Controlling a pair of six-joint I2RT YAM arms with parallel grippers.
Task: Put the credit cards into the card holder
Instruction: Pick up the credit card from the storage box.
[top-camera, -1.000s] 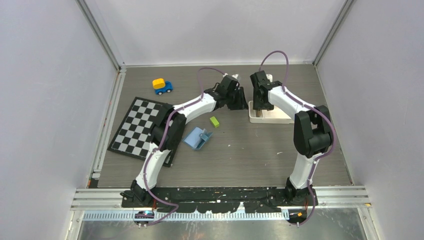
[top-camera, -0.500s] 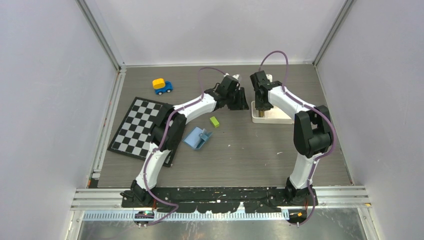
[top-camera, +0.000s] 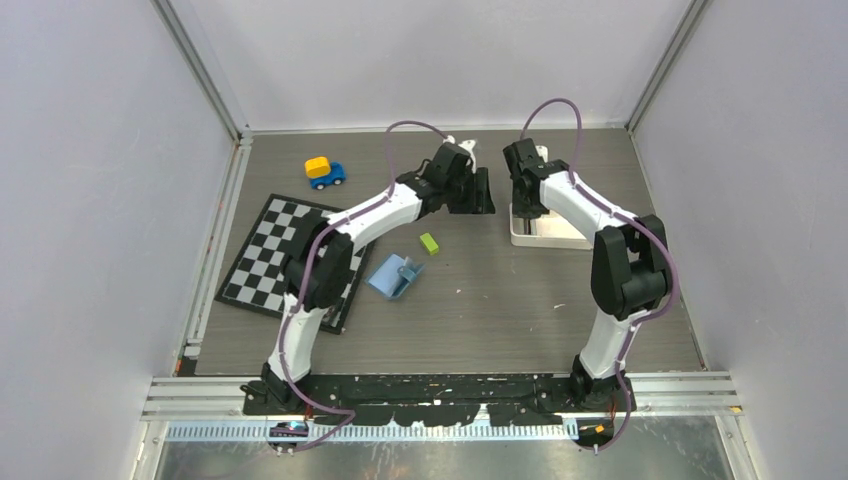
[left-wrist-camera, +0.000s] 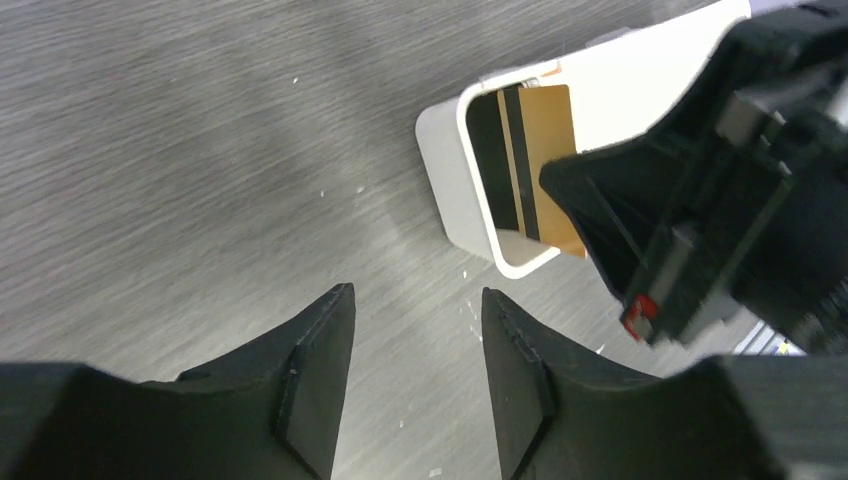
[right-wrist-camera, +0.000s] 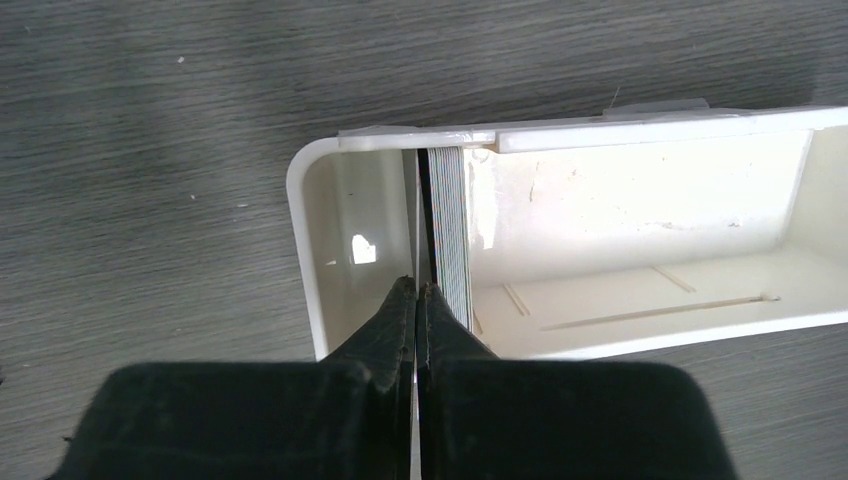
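Several credit cards stand on edge at the left end of a white tray (top-camera: 560, 238). A tan-gold card (left-wrist-camera: 548, 130) with a black stripe faces the left wrist camera, with a dark one (left-wrist-camera: 486, 165) beside it. My right gripper (right-wrist-camera: 415, 286) reaches down into the tray (right-wrist-camera: 305, 250), shut on the top edge of a thin dark card (right-wrist-camera: 422, 215), next to the striped card edges (right-wrist-camera: 450, 230). My left gripper (left-wrist-camera: 415, 295) hovers open and empty just left of the tray (left-wrist-camera: 445, 190). The teal-blue card holder (top-camera: 393, 275) lies open, apart from both grippers (top-camera: 487, 196) (top-camera: 527, 208).
A lime-green block (top-camera: 429, 242) lies between the card holder and the tray. A checkerboard mat (top-camera: 270, 250) covers the left side, with a blue and yellow toy car (top-camera: 324, 171) behind it. Walls enclose the table on three sides.
My right gripper's jaws have closed inside the tray. My left gripper's jaws have opened wider and the left arm has lifted slightly. The tray has shifted a little to the right.
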